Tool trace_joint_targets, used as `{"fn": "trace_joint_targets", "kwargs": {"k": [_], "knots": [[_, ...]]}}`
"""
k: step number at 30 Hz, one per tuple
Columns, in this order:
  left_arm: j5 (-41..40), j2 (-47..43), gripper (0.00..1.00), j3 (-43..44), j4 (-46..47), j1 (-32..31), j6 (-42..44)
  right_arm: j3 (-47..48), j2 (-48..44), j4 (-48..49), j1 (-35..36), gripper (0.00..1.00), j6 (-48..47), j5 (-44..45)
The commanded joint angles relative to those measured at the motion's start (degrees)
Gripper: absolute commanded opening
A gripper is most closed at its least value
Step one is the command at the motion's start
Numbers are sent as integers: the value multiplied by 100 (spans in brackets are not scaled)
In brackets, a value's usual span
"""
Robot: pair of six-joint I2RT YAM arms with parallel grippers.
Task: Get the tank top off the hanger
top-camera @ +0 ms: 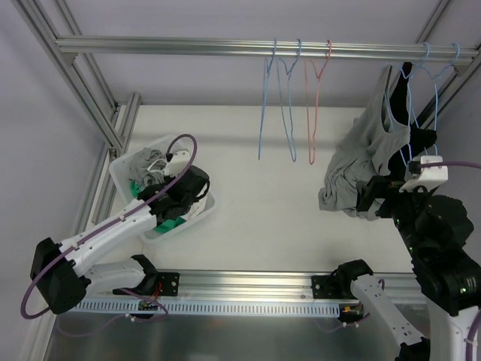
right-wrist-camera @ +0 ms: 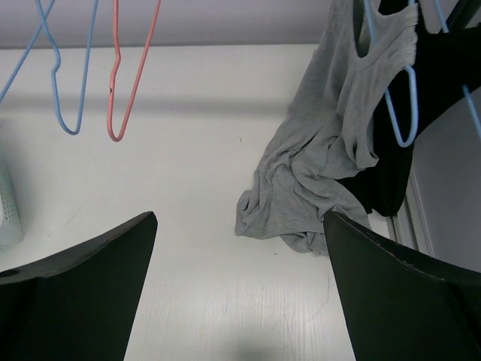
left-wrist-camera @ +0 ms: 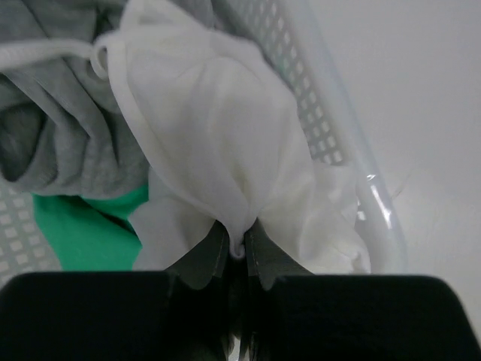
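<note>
Item: tank top, light grey, sleeveless, ribbed trim at neck and armholes. Condition: on its hanger, not freed.

Hanger: thin light-blue wire, hooked on the overhead rail near its right end, hanging tilted.

Pose: the upper part of the garment is on the hanger, with the wire loop showing through one of its openings. The body falls down and leftward from there. The lower portion lies on the worktop in a crumpled, folded heap with the hem bunched.

Position: far right of the worktop, well apart from the bare hangers at mid-rail. A black garment hangs directly behind it, touching.
</note>
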Motion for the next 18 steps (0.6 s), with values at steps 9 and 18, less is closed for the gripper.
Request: {"fn": "trace_joint_targets", "kwargs": {"k": [9,18], "knots": [[568,850,56,-782,100,229,-1314,135,1269,752,-14,100,25,-417],[1157,-1110,99,122,47,229,-67,2331,2999,181,-1076,100,-661,-774]]}}
